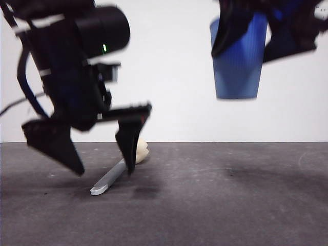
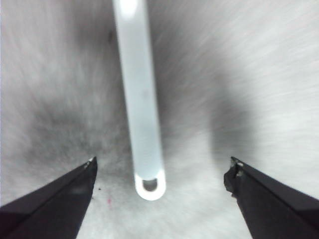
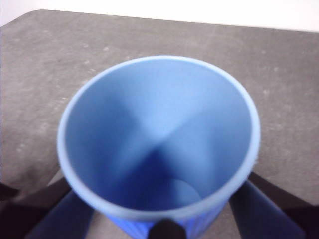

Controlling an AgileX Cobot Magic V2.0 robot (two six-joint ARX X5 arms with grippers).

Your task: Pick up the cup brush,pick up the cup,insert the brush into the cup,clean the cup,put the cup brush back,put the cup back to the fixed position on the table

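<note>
Your left gripper (image 1: 102, 148) hangs low over the table (image 1: 230, 205) with its jaws spread wide and nothing between them; the brush (image 1: 115, 174) lies flat on the table beneath it, sponge head away from the camera and looped tip (image 2: 150, 184) nearest. In the left wrist view the handle (image 2: 139, 99) runs between the two jaws, slightly off centre. The step looks like the brush pickup or release, and I can't tell which. If you are picking up, centre the handle first, come straight down, and close across the handle's middle, not the loop. Your right gripper (image 3: 164, 219) is clamped on the cup (image 1: 238, 56), held upright, well above the table. The cup's inside (image 3: 159, 149) is empty.
</note>
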